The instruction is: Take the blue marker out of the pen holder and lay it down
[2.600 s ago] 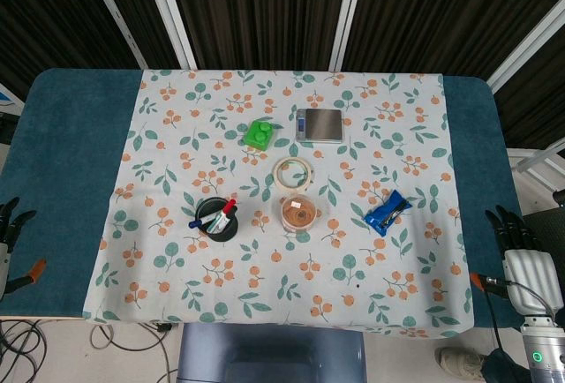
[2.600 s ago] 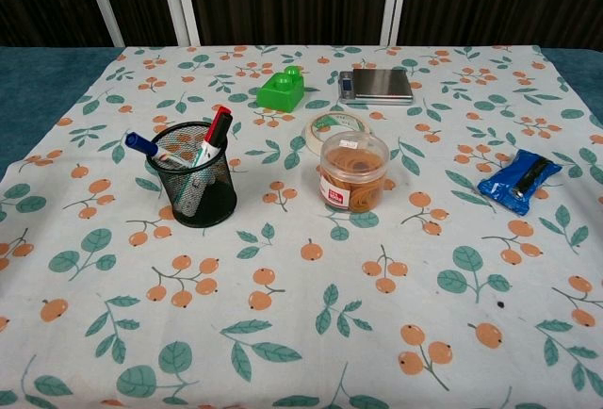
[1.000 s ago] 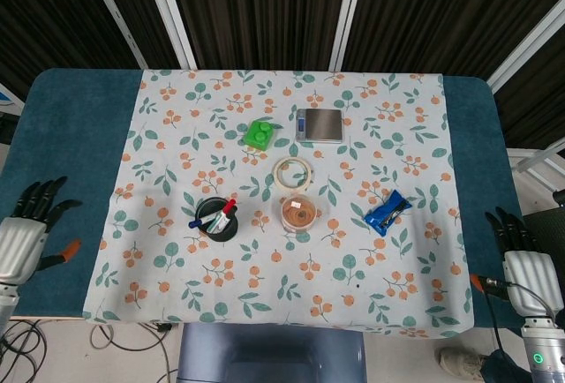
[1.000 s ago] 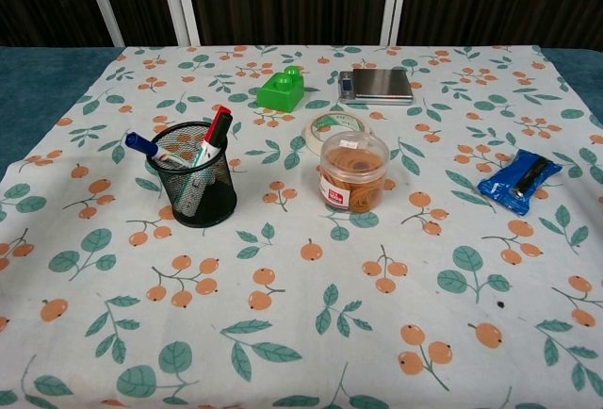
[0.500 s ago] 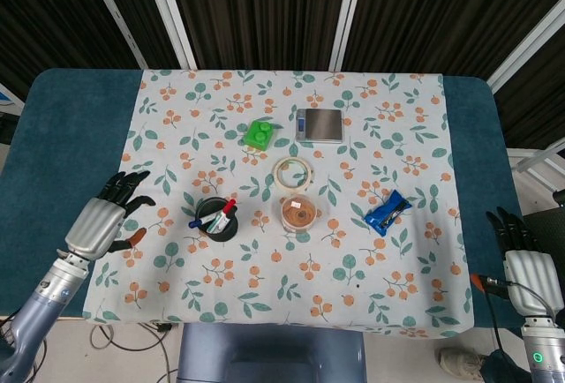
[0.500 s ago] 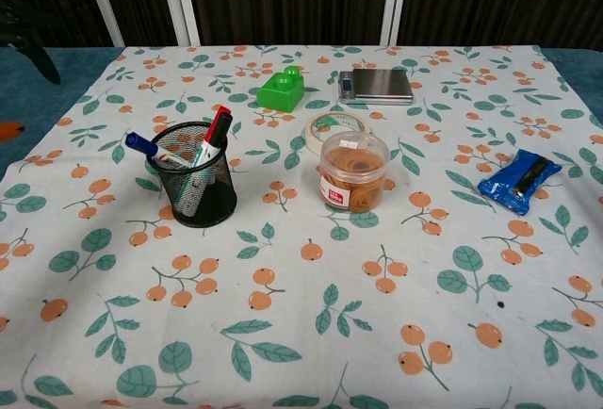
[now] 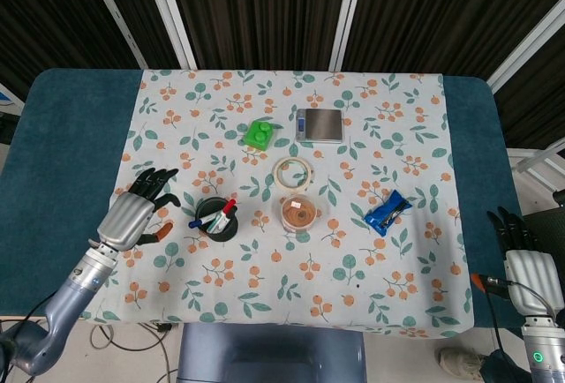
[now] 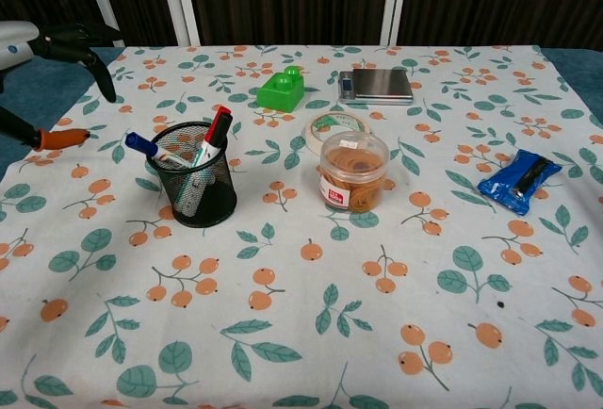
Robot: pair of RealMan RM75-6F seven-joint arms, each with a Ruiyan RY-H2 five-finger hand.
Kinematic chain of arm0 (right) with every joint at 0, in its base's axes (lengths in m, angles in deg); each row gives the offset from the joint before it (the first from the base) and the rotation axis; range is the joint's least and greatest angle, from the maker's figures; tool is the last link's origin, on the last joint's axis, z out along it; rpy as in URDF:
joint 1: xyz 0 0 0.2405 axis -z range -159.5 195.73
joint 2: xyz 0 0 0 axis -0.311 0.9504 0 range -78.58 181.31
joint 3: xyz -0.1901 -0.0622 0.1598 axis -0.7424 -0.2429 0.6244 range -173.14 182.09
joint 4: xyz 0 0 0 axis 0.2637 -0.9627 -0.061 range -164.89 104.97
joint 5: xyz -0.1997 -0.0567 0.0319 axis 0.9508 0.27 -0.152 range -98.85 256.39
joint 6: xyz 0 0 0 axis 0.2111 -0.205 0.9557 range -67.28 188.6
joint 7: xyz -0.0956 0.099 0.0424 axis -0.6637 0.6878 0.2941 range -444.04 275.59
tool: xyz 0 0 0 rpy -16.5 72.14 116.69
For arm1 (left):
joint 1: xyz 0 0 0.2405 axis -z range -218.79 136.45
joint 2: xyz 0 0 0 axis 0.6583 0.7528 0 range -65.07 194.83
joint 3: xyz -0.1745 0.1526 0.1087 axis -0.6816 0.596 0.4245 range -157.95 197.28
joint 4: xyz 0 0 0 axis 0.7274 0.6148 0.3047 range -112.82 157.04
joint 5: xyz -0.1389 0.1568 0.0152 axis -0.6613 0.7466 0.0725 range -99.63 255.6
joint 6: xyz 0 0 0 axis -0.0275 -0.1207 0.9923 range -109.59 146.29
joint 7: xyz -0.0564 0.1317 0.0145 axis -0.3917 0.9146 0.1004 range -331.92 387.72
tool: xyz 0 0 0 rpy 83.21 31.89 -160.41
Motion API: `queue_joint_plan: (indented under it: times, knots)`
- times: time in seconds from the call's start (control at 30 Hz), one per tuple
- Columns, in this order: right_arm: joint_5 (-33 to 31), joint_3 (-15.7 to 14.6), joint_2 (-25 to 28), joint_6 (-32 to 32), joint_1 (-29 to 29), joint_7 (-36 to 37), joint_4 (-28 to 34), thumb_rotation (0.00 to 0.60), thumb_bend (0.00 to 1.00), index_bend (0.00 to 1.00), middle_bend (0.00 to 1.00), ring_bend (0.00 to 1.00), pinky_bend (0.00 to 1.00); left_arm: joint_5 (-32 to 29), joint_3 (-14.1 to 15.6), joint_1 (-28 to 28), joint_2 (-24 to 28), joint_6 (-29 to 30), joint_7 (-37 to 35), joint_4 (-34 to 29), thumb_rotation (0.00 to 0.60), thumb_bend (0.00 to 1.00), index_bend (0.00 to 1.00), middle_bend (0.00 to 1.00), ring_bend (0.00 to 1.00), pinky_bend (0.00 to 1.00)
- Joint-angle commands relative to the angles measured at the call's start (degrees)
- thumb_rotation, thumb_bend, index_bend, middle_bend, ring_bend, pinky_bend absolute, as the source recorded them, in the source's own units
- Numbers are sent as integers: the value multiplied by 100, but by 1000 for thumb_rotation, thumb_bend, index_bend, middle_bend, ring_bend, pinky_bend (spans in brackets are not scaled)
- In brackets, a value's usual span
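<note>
**My left hand beside the pen holder; blue marker in the holder**

My left hand (image 7: 139, 208) hovers over the flowered cloth (image 7: 397, 127) just left of the pen holder (image 7: 217, 221), fingers spread apart and holding nothing; its orange-tipped thumb (image 8: 58, 136) points toward the holder without touching it. In the chest view the dark fingers, thumb and a bit of the silver-white hand body enter at the upper left edge. The blue marker (image 8: 143, 145) stands tilted in the black mesh pen holder, its cap leaning out over the left rim, beside a red marker (image 8: 216, 133) leaning the other way. My right hand (image 7: 523, 255) lies at the lower right, off the cloth and well apart from everything, fingers extended and empty. On the bench (image 7: 71, 118), right of the holder, stands a clear tub of rubber bands (image 8: 353, 171), with a tape roll (image 8: 325, 127) just behind it. Further back are a green block (image 8: 281, 89) and a small scale (image 8: 376, 86). A blue packet (image 8: 517, 181) lies near the right edge.
</note>
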Motion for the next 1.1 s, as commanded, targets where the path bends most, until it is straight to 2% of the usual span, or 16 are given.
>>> queue_joint_plan:
  times: [0.03, 0.37, 1.1]
  knots:
    - [-3, 4, -1, -7, 2, -3, 0, 600, 110, 72, 0, 43, 169, -11, 41, 52, -90, -38, 41, 69, 600, 301, 401, 37, 0, 0]
    - [7, 1, 3, -11, -1, -53, -10, 600, 111, 73, 0, 43, 169, -9, 125, 188, -418, -49, 109, 364, 600, 299, 430, 43, 0, 0]
    - [26, -16, 21, 17, -10, -45, 2, 600, 111, 73, 0, 43, 169, -218, 110, 436, -729, -145, 613, 408, 600, 308, 484, 52, 0, 0]
